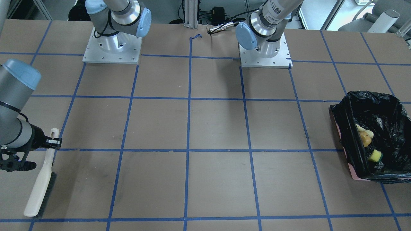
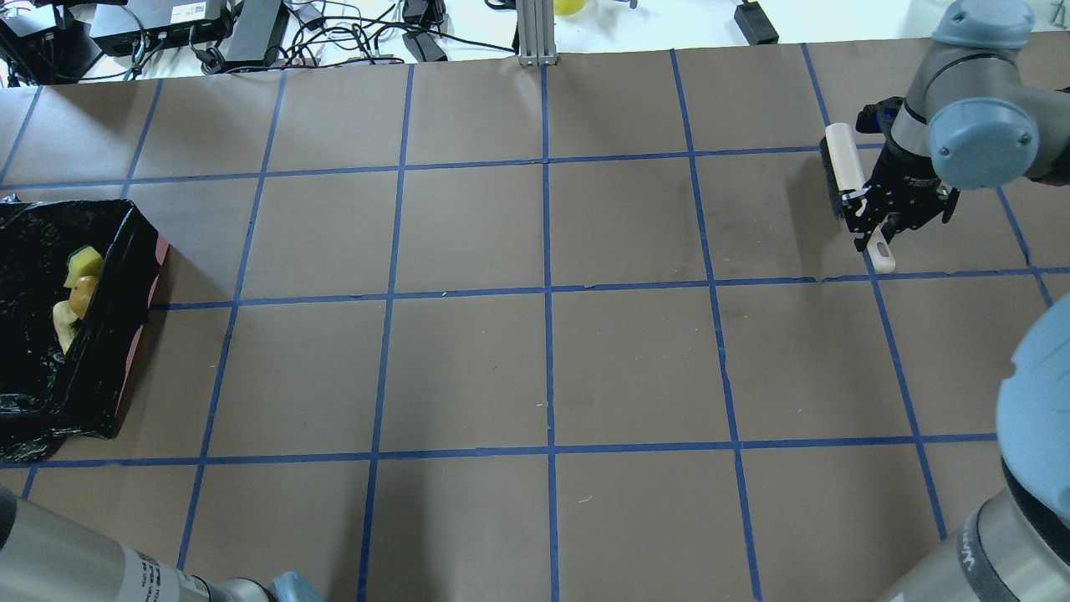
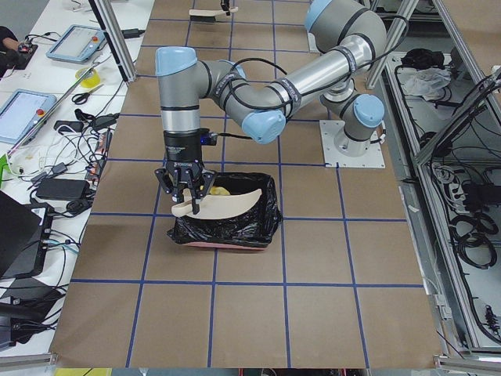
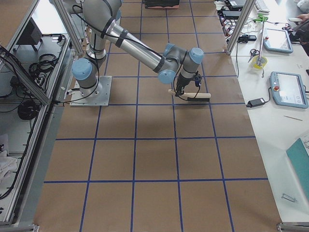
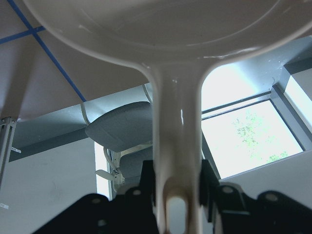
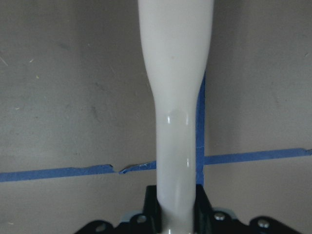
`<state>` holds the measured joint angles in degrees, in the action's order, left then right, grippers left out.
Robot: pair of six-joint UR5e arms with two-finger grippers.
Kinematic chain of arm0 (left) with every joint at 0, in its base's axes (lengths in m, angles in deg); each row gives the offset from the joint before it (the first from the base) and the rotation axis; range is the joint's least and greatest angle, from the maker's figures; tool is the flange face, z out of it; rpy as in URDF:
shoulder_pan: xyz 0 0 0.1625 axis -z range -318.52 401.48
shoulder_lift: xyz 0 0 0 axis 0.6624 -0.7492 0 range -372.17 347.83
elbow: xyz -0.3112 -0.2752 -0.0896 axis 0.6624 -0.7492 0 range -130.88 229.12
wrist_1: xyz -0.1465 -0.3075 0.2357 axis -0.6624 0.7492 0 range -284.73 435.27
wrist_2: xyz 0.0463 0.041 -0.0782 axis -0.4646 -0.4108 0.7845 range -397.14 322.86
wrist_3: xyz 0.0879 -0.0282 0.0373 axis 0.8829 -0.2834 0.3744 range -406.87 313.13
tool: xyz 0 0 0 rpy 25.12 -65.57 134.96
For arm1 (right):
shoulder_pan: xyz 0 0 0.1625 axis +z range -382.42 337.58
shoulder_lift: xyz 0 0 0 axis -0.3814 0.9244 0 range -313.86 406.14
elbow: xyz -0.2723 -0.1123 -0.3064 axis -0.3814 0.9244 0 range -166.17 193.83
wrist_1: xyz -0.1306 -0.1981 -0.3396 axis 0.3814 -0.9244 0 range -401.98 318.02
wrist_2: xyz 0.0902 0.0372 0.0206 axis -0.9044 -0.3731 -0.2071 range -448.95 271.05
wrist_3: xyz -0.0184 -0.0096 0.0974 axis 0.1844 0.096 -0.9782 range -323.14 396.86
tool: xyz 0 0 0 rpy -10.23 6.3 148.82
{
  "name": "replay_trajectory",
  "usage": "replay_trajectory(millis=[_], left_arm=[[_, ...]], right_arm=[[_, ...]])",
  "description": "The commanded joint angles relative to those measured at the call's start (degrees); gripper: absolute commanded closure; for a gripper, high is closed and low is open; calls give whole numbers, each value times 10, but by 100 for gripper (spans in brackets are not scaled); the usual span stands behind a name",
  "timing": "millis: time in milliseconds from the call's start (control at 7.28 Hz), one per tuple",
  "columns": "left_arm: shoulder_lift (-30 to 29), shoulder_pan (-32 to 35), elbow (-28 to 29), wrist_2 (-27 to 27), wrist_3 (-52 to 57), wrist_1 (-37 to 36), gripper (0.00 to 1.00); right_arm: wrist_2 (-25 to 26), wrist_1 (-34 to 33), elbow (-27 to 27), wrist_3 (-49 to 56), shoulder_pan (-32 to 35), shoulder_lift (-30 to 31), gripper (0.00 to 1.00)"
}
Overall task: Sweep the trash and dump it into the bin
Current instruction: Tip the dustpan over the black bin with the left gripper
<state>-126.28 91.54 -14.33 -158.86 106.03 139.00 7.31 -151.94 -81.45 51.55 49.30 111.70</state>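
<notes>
The bin [image 1: 369, 106], lined with a black bag, stands at the table's end on my left side; it also shows in the overhead view [image 2: 109, 334] and the exterior left view [image 3: 235, 231]. Inside lie the brown potato [image 1: 365, 138], the yellow wedge [image 1: 375, 156] and the tan bread piece [image 1: 362, 129]. My left gripper [image 5: 178, 195] is shut on the handle of the beige dustpan [image 3: 223, 205], held tilted above the bin. My right gripper [image 2: 873, 230] is shut on the handle of a beige brush [image 2: 844, 171], low over the table at the far right.
The brown table [image 2: 543, 368] carries a grid of blue tape lines. The two arm bases [image 1: 111, 48] sit at the robot's edge. Cables and power supplies [image 2: 251, 33] lie beyond the far edge.
</notes>
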Motion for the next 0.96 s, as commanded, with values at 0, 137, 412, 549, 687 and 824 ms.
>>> replay_trajectory(millis=[0,137,412,549,687,824], left_arm=[[3,3,3,26,1,-4,100],[14,4,3,95,-1,1,100],[32,4,0,201,-27,47,100],[35,5,-1,229,-79,106,100],[31,27,-9,255,-116,138,100],[31,62,-30,263,-163,141,100]], right_arm=[[-2,0,-3,1,0,1,100],[-5,0,-3,2,-1,1,100],[-5,0,-3,12,-1,1,100],[-5,0,-3,12,-1,1,100],[-4,0,-3,12,-1,1,100],[-4,2,-3,12,-1,0,100]])
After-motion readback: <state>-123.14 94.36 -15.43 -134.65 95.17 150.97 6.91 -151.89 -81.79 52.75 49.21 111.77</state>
